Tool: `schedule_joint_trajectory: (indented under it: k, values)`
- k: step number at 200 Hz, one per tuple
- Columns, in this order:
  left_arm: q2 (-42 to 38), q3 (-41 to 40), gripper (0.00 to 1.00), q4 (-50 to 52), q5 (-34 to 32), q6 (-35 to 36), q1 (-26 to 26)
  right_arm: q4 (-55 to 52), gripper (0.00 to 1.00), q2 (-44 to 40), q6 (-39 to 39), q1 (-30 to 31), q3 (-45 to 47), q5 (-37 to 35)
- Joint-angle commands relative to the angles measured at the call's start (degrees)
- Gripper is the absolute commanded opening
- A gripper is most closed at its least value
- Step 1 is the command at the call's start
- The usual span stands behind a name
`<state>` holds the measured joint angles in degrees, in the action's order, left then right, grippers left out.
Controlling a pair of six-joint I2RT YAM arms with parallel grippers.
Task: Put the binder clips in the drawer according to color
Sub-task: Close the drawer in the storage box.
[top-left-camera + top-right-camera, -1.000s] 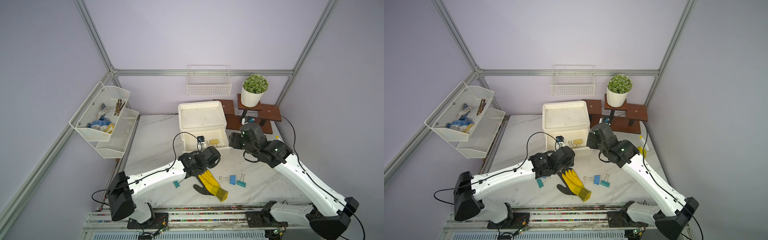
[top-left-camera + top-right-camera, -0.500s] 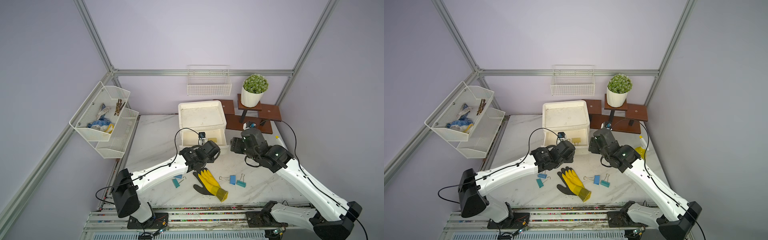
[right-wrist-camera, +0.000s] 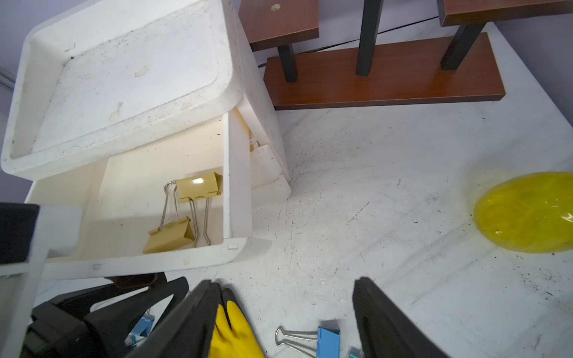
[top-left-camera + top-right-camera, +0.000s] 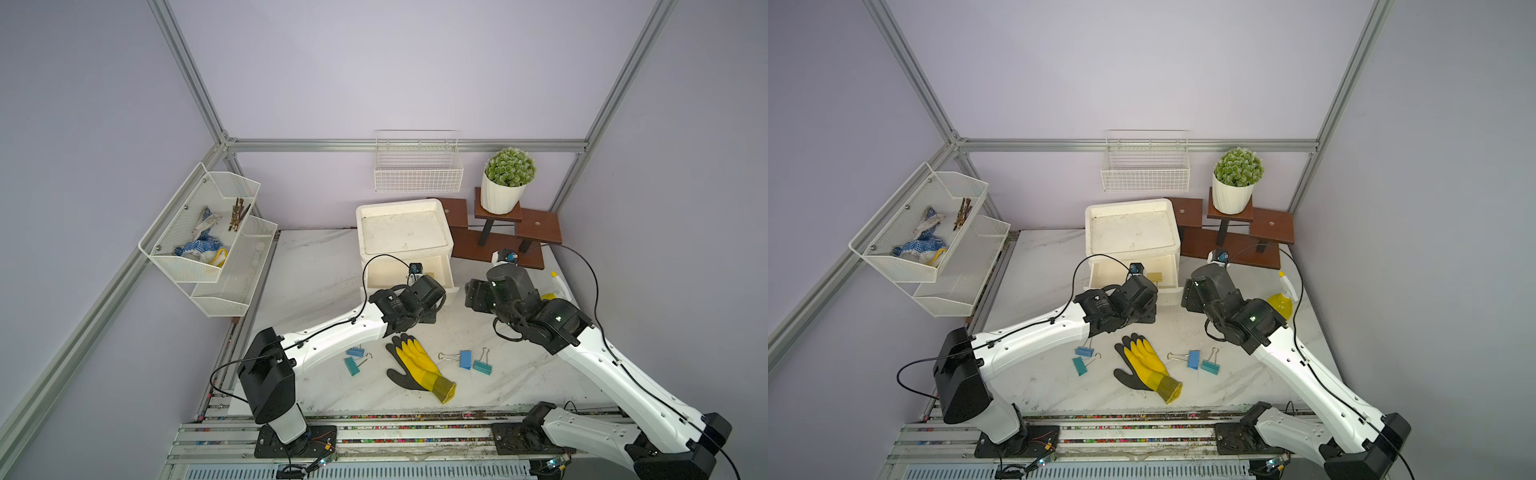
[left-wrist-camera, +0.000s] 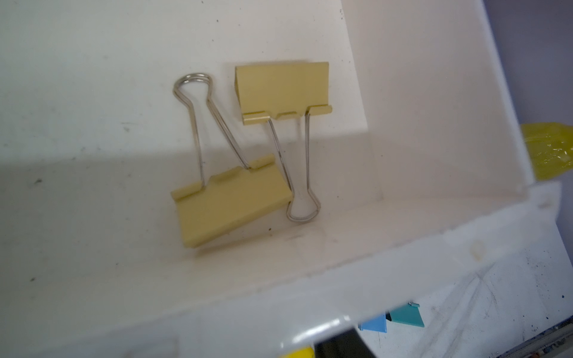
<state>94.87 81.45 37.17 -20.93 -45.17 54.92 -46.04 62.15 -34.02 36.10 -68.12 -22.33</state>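
Near the desk's (image 4: 316, 270) front edge, a yellow-and-black glove (image 4: 415, 365) splits the loose binder clips (image 4: 465, 359); right claw (image 3: 283, 310) wide and empty, left claw (image 3: 161, 283) unclear.

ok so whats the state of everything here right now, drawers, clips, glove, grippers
top drawer: pulled open
lower drawers: shut
yellow clips: both lying in the top drawer
glove: lying flat on the table
blue clips: both loose on the table, one each side of the glove
teal clips: loose on the table, each beside a blue one
left gripper: at the top drawer's front, grip unclear
right gripper: open, empty
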Motion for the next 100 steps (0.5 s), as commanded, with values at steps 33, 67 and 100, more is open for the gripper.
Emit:
schedule_joint_trajectory:
  k: [33, 67, 100]
  values:
    - [-0.80, 4.54, 0.57, -11.74, -7.85, 2.54, 0.61, 2.15, 0.74, -1.44, -0.51, -0.70, 1.88, -2.01]
    - [1.11, 5.11, 0.51, -12.99, -6.25, 0.25, 2.04, 2.64, 0.72, -2.44, -0.82, -0.96, 3.20, -2.42]
    - [3.21, 8.95, 0.48, -12.65, -7.11, 1.26, 2.04, 2.70, 0.72, -3.70, -0.68, -1.11, 3.95, -2.11]
